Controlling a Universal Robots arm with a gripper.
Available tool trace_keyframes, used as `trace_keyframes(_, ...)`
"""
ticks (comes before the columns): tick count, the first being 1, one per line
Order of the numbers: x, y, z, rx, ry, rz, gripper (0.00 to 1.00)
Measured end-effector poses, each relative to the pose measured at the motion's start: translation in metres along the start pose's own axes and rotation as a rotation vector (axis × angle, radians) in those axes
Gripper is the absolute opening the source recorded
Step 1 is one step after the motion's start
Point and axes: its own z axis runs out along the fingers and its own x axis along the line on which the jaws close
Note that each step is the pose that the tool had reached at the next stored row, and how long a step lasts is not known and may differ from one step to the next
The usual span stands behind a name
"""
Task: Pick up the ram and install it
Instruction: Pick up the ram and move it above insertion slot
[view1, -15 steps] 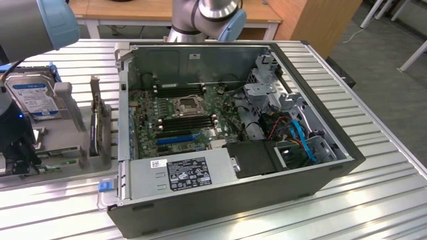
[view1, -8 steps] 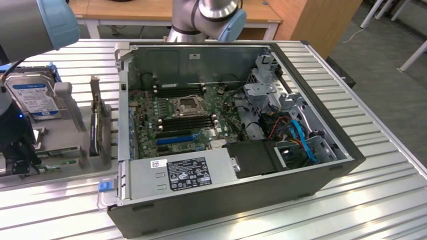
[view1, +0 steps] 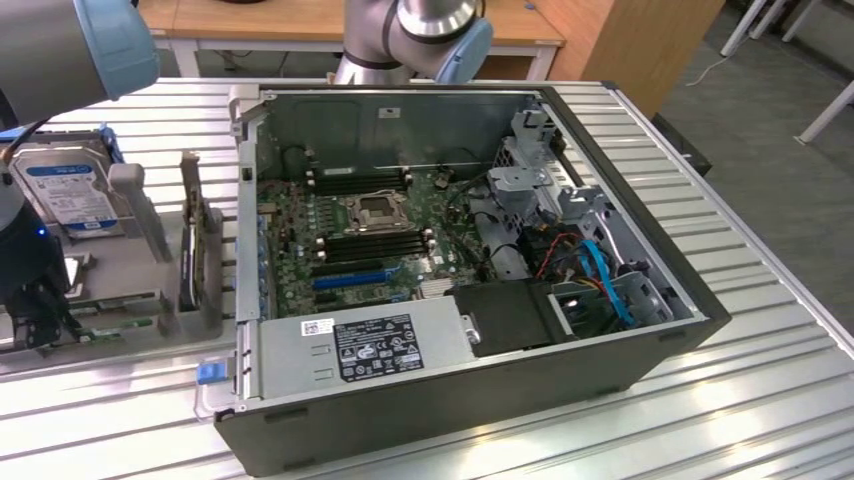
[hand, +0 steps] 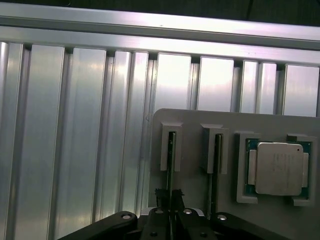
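Note:
The ram (hand: 170, 150) stands on edge in a slot of a grey holder (hand: 200, 117). My gripper (hand: 170, 196) is directly over it, with its dark fingers (hand: 161, 195) pressed in on both sides of the stick's thin edge. A second stick (hand: 216, 160) stands in the neighbouring slot. In the exterior view the gripper (view1: 38, 300) is down over the holder at the left edge, where a green stick (view1: 114, 330) shows. The open computer case (view1: 667, 345) lies to the exterior view's right, its motherboard memory slots (view1: 380, 245) exposed.
A square silvery processor chip (hand: 278, 167) sits in the holder beside the sticks. A hard drive (view1: 74, 190) stands behind the gripper, and an upright dark expansion card (view1: 200, 250) stands between the gripper and the case. The power supply (view1: 360, 345) fills the case's near corner. The slatted aluminium table (view1: 747, 400) surrounds everything.

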Motion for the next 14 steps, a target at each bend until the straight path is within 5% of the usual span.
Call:
trace_keyframes(11, 0.0000, 0.0000, -0.0002, 0.0003, -0.0002, 0.000, 0.13)
trace_keyframes(14, 0.0001, 0.0002, -0.0067, 0.0000, -0.0001, 0.000, 0.13)
